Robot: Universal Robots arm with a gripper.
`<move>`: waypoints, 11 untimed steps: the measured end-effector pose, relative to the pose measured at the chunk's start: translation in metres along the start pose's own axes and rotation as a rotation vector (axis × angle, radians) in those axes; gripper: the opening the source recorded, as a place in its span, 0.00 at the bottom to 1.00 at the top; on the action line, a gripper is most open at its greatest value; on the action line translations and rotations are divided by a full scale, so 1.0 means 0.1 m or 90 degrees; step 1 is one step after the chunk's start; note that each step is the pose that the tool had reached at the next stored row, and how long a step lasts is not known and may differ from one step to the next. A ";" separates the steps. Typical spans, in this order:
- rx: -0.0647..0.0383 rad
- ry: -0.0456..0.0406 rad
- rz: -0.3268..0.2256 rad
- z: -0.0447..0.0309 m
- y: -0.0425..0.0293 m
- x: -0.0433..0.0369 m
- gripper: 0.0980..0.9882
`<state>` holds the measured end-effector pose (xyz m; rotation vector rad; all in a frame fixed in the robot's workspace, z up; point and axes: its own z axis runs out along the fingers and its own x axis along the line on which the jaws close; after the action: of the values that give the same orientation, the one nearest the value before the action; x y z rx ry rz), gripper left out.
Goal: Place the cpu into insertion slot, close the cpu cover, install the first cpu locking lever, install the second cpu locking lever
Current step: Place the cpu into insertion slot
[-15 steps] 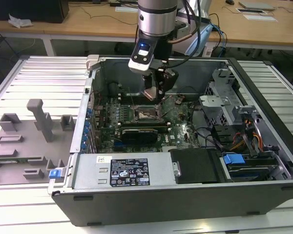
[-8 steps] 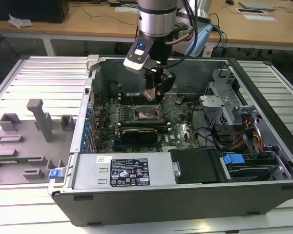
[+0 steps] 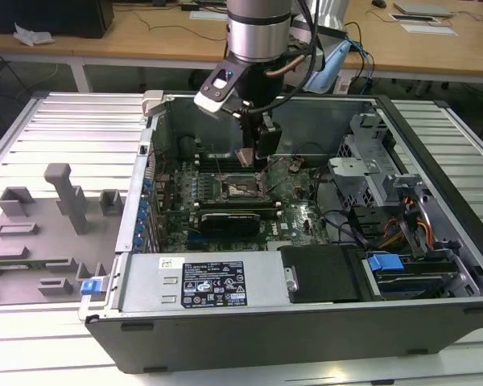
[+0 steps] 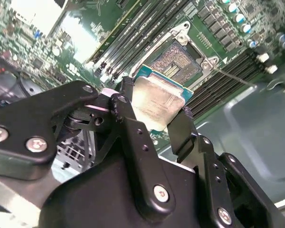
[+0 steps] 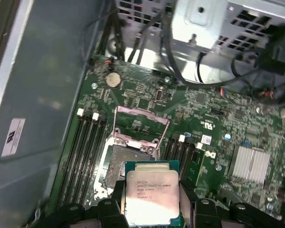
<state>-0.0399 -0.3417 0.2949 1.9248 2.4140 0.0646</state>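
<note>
My gripper (image 3: 249, 158) is shut on the cpu (image 3: 247, 156), a flat square chip with a pale silver top. It hangs just above the insertion slot (image 3: 240, 190) on the green board inside the open computer case. In the second wrist view the black fingers (image 4: 131, 124) clamp two opposite edges of the cpu (image 4: 157, 100), and the bare insertion slot (image 4: 177, 59) lies beyond it. In the first wrist view the cpu (image 5: 151, 192) overlaps the near edge of the insertion slot (image 5: 118, 164). The cpu cover (image 5: 141, 113) is swung open past the slot's far side. A thin locking lever (image 4: 228, 76) stands free beside the slot.
Long black memory slots (image 5: 85, 152) flank the socket on both sides. A black card (image 3: 229, 219) lies in front of it. A drive cage (image 3: 370, 161) with cables (image 3: 346, 225) fills the exterior view's right. A grey fixture plate (image 3: 40, 233) sits outside the case on the left.
</note>
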 end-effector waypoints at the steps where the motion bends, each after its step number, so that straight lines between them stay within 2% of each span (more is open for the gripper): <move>1: 0.000 -0.0012 0.017 0.004 0.000 0.000 0.49; 5: 0.001 -0.0042 0.063 0.017 -0.001 0.000 0.49; 6: 0.001 -0.0058 0.088 0.030 -0.002 0.000 0.49; 9: 0.002 -0.0087 0.131 0.072 -0.005 0.001 0.49; 11: 0.002 -0.0092 0.139 0.099 -0.021 0.007 0.49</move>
<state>-0.0414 -0.3415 0.2849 2.1737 2.1867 0.0553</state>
